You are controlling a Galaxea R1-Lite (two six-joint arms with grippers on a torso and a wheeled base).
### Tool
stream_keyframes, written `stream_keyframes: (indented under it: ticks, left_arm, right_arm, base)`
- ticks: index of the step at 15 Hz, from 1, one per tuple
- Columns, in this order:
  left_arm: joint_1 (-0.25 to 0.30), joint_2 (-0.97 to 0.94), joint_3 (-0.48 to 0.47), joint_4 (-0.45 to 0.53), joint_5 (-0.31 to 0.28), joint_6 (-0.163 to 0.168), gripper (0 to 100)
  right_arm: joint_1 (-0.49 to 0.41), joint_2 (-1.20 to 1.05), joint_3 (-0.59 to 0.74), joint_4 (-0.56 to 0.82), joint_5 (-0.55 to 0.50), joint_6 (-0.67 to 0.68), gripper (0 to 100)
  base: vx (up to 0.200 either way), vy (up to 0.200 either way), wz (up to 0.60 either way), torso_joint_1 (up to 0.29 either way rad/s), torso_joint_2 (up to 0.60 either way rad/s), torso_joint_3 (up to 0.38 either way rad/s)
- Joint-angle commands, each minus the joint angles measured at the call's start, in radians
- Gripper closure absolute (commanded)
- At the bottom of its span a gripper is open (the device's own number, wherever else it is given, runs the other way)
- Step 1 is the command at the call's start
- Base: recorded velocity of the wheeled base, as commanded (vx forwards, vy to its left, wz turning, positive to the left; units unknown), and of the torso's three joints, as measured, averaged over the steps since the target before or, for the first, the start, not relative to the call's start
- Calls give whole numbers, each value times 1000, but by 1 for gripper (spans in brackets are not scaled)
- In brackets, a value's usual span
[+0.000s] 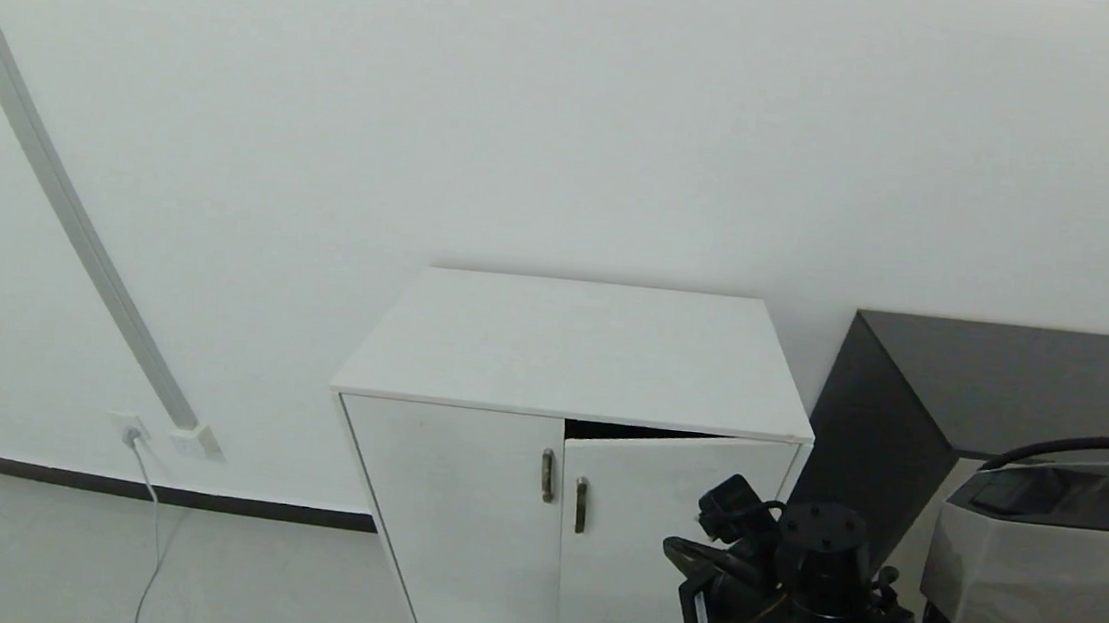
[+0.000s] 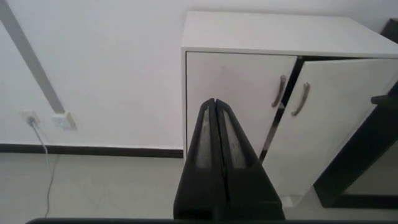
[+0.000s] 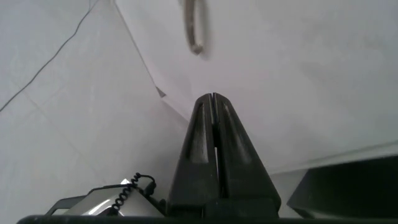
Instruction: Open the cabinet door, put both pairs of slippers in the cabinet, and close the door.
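Right gripper point(image 3: 213, 98) fingers together, empty, near handle point(image 3: 196, 28) of right door point(image 1: 655, 541). Left gripper point(image 2: 215, 101) also together, back from cabinet point(image 1: 576, 354). Door barely ajar, so closing is probably underway. Next: push door fully shut.
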Motion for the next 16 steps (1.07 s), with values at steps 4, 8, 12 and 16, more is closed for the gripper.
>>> stream_keyframes:
  ticks: [4, 8, 12, 16]
  left_arm:
    - [0, 0, 0, 0, -1, 1, 100]
    - [0, 0, 0, 0, -6, 2, 100]
    - [0, 0, 0, 0, -6, 2, 100]
    - [0, 0, 0, 0, -6, 1, 100]
  right_arm:
    - [10, 30, -13, -3, 0, 1, 100]
    - [13, 76, -66, -8, 0, 7, 100]
    - [8, 124, -160, -2, -27, 9, 100]
    - [-3, 162, -244, 15, -29, 7, 100]
  base:
    - [0, 0, 0, 0, 0, 0]
    - [0, 0, 0, 0, 0, 0]
    - [0, 0, 0, 0, 0, 0]
    - [0, 0, 0, 0, 0, 0]
